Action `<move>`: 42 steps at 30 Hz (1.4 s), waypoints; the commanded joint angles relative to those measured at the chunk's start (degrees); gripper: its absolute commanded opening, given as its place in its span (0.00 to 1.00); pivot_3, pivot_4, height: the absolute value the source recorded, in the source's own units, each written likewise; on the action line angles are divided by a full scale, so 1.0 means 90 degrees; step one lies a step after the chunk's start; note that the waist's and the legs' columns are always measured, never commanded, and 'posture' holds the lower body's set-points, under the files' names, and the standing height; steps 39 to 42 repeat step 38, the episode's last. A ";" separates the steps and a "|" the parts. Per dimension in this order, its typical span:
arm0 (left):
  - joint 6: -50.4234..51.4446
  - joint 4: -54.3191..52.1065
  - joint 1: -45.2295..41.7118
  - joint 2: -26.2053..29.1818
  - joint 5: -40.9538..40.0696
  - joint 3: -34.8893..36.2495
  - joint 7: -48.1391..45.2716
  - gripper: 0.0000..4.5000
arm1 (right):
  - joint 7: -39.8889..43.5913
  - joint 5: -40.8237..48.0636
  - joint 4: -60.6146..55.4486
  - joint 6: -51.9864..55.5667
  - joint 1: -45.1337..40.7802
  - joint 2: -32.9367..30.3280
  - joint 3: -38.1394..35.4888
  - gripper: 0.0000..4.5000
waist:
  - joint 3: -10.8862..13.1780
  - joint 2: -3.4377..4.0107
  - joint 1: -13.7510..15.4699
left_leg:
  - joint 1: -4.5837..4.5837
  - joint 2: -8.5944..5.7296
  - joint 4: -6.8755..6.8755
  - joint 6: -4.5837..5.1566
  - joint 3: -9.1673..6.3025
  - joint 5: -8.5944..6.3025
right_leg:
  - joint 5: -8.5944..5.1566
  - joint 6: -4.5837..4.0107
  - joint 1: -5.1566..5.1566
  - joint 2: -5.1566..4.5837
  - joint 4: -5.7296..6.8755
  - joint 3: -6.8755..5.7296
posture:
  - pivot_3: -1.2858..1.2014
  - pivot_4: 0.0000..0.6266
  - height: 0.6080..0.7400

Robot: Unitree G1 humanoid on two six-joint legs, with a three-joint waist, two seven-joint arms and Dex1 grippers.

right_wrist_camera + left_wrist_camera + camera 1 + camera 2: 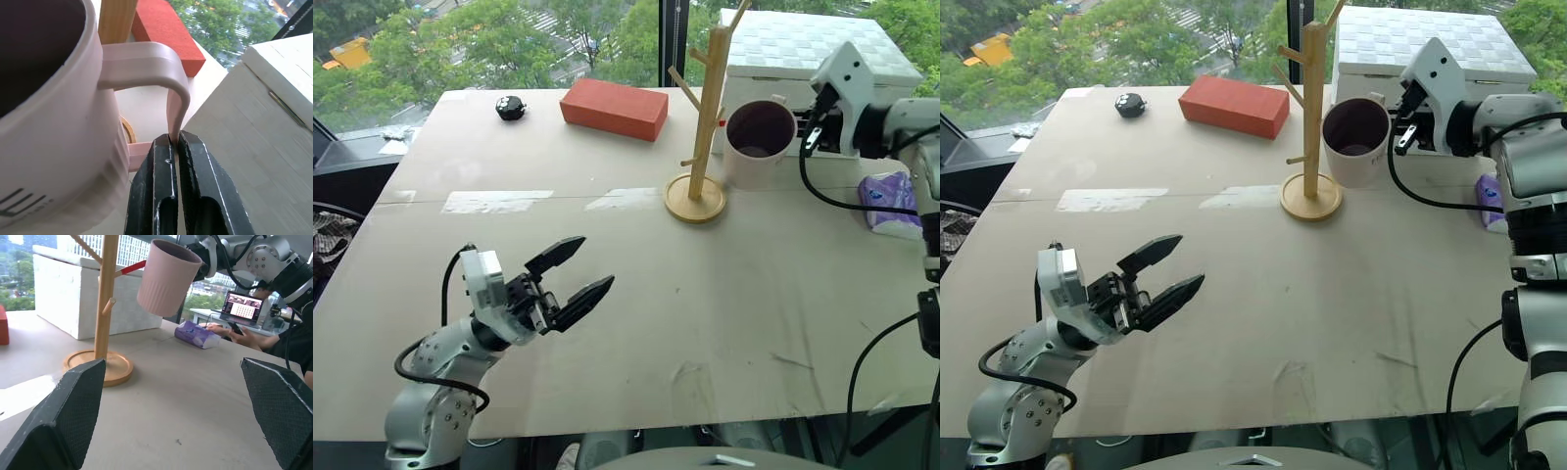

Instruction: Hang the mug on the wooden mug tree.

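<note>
Tabletop (636, 323) lies bare before the spread left gripper (570, 277). Right gripper (174, 147) pinches the handle of the pale pink, dark-lined mug (760, 142), held aloft just beside the wooden mug tree (707, 117).

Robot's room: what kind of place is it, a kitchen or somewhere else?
Probably a high-up office or lab, not a kitchen. The table stands by big windows looking down on trees and streets, and a person works at a laptop nearby.
</note>
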 commanded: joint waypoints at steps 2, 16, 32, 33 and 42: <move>-0.0323 -0.0167 0.0171 -0.0085 -0.0031 0.0190 -0.0009 1.00 | 0.0284 -0.0204 0.0316 -0.0187 -0.0609 0.0159 0.0118 0.01 | 0.0000 0.0000 0.0005 | -0.0008 0.0000 0.0006 0.0000 0.0000 0.0000 | 0.0001 0.0000 -0.0006 -0.0001 0.0001 -0.0001 | 0.52 0.24 1.00; -0.0735 -0.0295 0.0310 -0.0391 -0.0213 0.0243 0.0163 1.00 | 0.0456 -0.1106 0.2175 -0.1372 -0.0997 0.0683 0.0441 0.53 | 0.0000 0.0000 0.0024 | -0.0016 -0.0004 0.0005 0.0002 0.0005 -0.0001 | 0.0001 0.0001 -0.0009 -0.0004 -0.0002 -0.0007 | 0.52 0.24 1.00; 0.0137 0.0134 0.0622 0.0772 0.0189 0.0256 0.0138 1.00 | 0.0676 0.1248 -0.3517 -0.0995 0.6738 -0.0543 -0.4202 0.94 | -0.0005 0.0002 0.0162 | 0.0002 -0.0001 0.0007 0.0008 -0.0018 -0.0007 | -0.0004 0.0007 0.0014 0.0008 0.0000 -0.0016 | 0.52 0.24 1.00; 0.0234 0.0183 0.0665 0.0895 0.0186 0.0273 0.0076 1.00 | 0.0672 0.1274 -0.3663 -0.1088 0.7188 -0.0437 -0.4330 0.94 | -0.0007 -0.0001 0.0161 | 0.0005 0.0000 0.0008 0.0008 -0.0017 -0.0007 | -0.0007 0.0013 0.0016 0.0008 0.0000 -0.0016 | 0.52 0.24 1.00; 0.0449 0.0384 0.0574 0.1160 0.0331 0.0068 -0.0069 1.00 | 0.0242 0.1349 -0.3838 -0.1208 0.7881 -0.0069 -0.4270 0.94 | -0.0008 -0.0002 0.0023 | 0.0036 0.0003 0.0011 0.0008 0.0017 -0.0007 | -0.0010 0.0031 0.0024 0.0003 0.0005 0.0010 | 0.52 0.24 1.00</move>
